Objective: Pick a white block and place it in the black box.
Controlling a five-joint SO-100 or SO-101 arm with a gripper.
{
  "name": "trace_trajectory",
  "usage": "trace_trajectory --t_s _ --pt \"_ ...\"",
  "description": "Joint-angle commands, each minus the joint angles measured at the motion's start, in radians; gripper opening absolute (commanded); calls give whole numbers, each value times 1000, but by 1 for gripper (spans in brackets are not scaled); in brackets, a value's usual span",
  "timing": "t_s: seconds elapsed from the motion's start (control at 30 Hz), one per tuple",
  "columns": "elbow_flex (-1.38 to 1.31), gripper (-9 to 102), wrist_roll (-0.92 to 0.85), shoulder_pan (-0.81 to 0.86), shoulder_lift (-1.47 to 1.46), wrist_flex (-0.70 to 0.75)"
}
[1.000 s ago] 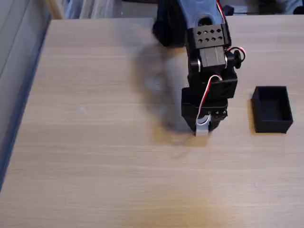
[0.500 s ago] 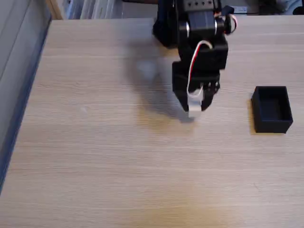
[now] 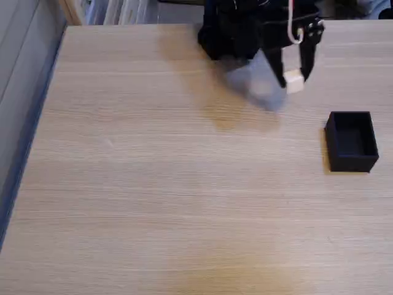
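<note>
White block [image 3: 294, 81] is small and cube-shaped, and it sits between the two dark fingers of the gripper [image 3: 293, 78], which is clamped on it. The block is lifted above the table [image 3: 153, 203]; it does not touch the wood. In the fixed view it hangs over the far part of the surface, toward the right side, not far from the far edge. The fingers [image 3: 305, 61] point downward and the block is at their tips. A blurred grey patch lies just left of the block, and I cannot tell if it is part of the arm or a shadow. The black arm [image 3: 245, 27] rises behind the gripper at the far edge of the table, with a white cable [image 3: 290, 24] running along it. The black box [image 3: 351, 141] stands on the table near the right edge, nearer to the camera than the block and well apart from it. Its open top faces up and its inside looks dark. The light wood surface reaches to the left edge, where a grey wall [image 3: 24, 80] runs beside it.
</note>
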Motion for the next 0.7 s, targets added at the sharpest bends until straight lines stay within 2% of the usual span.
trace_trajectory --t_s 0.0,0.27,0.67 --pt "-126 0 60 -104 -43 3" --pt "-382 0 161 -233 -287 -5" --pt "-736 1 167 -161 -667 -2"
